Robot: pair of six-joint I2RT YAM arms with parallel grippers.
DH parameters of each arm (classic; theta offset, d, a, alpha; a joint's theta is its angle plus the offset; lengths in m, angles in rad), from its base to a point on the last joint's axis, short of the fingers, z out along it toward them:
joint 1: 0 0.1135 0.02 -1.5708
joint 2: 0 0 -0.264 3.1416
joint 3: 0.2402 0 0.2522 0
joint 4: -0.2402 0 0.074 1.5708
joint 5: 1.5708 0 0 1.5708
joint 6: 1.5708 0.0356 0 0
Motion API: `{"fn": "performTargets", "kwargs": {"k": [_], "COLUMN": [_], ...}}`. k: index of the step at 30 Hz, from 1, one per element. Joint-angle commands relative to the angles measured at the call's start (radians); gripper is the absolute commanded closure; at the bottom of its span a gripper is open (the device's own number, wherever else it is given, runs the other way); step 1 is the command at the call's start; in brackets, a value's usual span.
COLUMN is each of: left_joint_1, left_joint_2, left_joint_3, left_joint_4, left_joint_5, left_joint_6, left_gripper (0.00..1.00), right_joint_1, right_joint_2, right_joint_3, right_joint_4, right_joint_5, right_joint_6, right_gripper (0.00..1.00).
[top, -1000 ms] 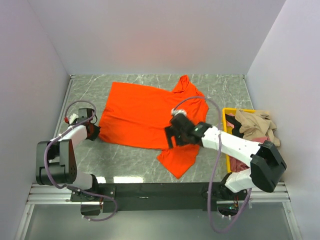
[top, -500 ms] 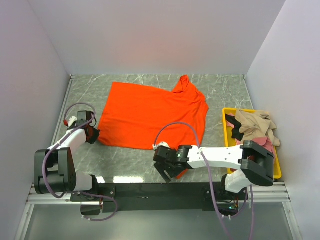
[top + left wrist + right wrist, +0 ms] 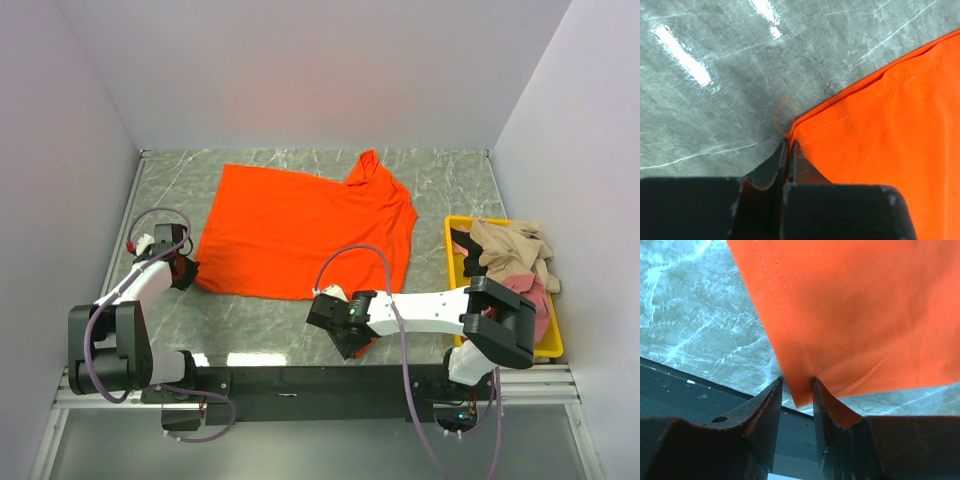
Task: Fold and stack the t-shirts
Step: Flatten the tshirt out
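The orange shirt lies spread flat mid-desk, its collar toward 3 o'clock. The left pincer is clamped together on the shirt's hem corner at 8 o'clock. The right pincer sits at 6 o'clock, jaws apart, with the shirt's near corner hanging between them, not squeezed. At 3 o'clock a yellow bin holds a crumpled beige shirt lying on top of a pink shirt.

The shirt lies mid-table. The left gripper is at its near-left corner and the right gripper at its near tip. The bin by the right edge holds other shirts.
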Motion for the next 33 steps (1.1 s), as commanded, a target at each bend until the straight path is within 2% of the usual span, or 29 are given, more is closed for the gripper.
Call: {"fn": "performTargets", "kwargs": {"k": [1,5,6,8,11,15,22,25,28,29,33], "left_joint_1": [0.001,0.0,0.0,0.0,-0.002,-0.009,-0.054,-0.055,-0.055,-0.055,-0.057], "left_joint_2": [-0.032,-0.039,-0.047,-0.058,-0.097,-0.192,-0.312,-0.338,-0.354,-0.358,-0.363], "left_joint_3": [0.007,0.012,0.012,0.015,0.025,0.061,0.267,0.37,0.485,0.514,0.704], "left_joint_4": [-0.013,-0.019,-0.021,-0.026,-0.03,-0.073,-0.138,-0.15,-0.153,-0.148,-0.157], "left_joint_5": [-0.023,-0.023,-0.024,-0.014,0.018,0.009,-0.006,-0.014,-0.014,-0.014,-0.034], "left_joint_6": [0.014,0.017,0.017,0.019,0.014,-0.003,-0.026,-0.027,-0.024,-0.021,0.0], "left_gripper": [0.99,0.99,0.99,0.99,0.99,0.99,1.0,0.99,0.99,0.99,0.99], "right_joint_1": [-0.019,-0.049,-0.06,-0.1,-0.169,-0.236,-0.376,-0.426,-0.48,-0.483,-0.485], "right_joint_2": [0.017,0.014,0.01,-0.007,-0.049,-0.156,-0.276,-0.343,-0.406,-0.424,-0.483], "right_joint_3": [-0.045,-0.072,-0.077,-0.086,-0.071,0.035,0.272,0.369,0.473,0.492,0.616], "right_joint_4": [-0.018,-0.015,-0.016,-0.025,-0.037,-0.084,-0.09,-0.015,0.102,0.178,0.298], "right_joint_5": [0.055,0.067,0.081,0.116,0.185,0.41,0.648,0.769,0.777,0.759,0.702], "right_joint_6": [0.035,0.043,0.043,0.058,0.061,0.066,-0.072,-0.182,-0.311,-0.35,-0.549], "right_gripper": [0.62,0.76,0.86,1.0,1.0,1.0,1.0,1.0,1.0,1.0,1.0]}}
